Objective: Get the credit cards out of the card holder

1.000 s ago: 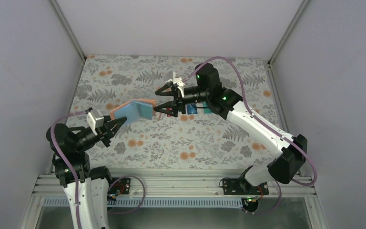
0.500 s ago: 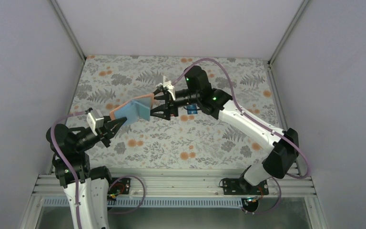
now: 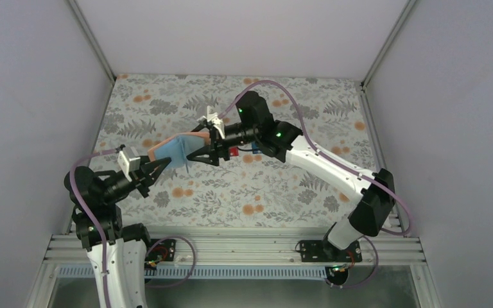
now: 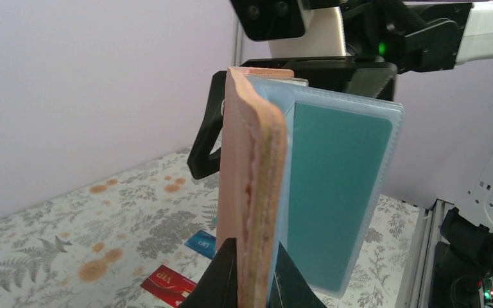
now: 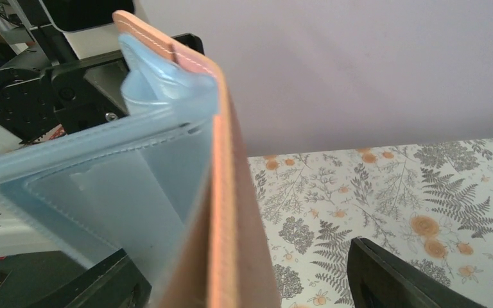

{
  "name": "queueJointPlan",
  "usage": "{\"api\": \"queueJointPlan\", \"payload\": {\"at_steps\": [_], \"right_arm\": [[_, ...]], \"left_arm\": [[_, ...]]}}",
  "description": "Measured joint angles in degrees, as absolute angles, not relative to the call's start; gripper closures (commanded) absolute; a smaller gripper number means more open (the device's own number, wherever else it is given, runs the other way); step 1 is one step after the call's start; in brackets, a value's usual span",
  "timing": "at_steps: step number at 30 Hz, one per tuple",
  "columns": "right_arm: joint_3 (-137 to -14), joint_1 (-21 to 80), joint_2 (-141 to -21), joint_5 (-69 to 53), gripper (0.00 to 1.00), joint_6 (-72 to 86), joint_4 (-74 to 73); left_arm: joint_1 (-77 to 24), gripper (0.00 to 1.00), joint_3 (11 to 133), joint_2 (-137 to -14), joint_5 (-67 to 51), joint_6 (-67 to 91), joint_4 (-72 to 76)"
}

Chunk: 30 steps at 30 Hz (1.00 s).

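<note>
My left gripper is shut on the lower edge of the card holder, holding it upright and half open above the table. The holder is light orange outside with light blue sleeves, and the teal credit card sits in one clear sleeve. My right gripper stands open, its fingers straddling the holder's far end; the cover runs between the left finger and the right finger. The red card and the blue card lie flat on the table.
The floral tablecloth covers the table, enclosed by pale walls on three sides. The red card lies under the right arm's wrist. An aluminium rail runs along the near edge by the arm bases.
My right gripper has moved left from above the loose cards to the holder, and its open fingers now straddle the holder's far end. The left arm and holder have barely moved.
</note>
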<state>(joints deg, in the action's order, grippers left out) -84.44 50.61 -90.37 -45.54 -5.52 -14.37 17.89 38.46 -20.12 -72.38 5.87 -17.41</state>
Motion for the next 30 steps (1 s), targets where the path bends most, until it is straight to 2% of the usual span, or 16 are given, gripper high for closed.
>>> {"api": "queueJointPlan", "payload": {"at_steps": [18,24,30], "right_arm": [[-84.68,51.29,-90.50,-42.83,0.21,-5.50,-14.92],[-84.71,51.29,-90.28,-42.85,0.15,-6.26,-15.46],[-82.94,51.31,-86.94,-43.79,0.15,-8.97,-16.16]], "left_arm": [[17.89,0.97,35.66,-20.12,-71.33,9.08,-15.14],[17.89,0.98,35.31,-19.94,-71.22,10.26,-14.57],[17.89,0.98,34.94,-19.88,-71.09,11.75,-13.19]]}}
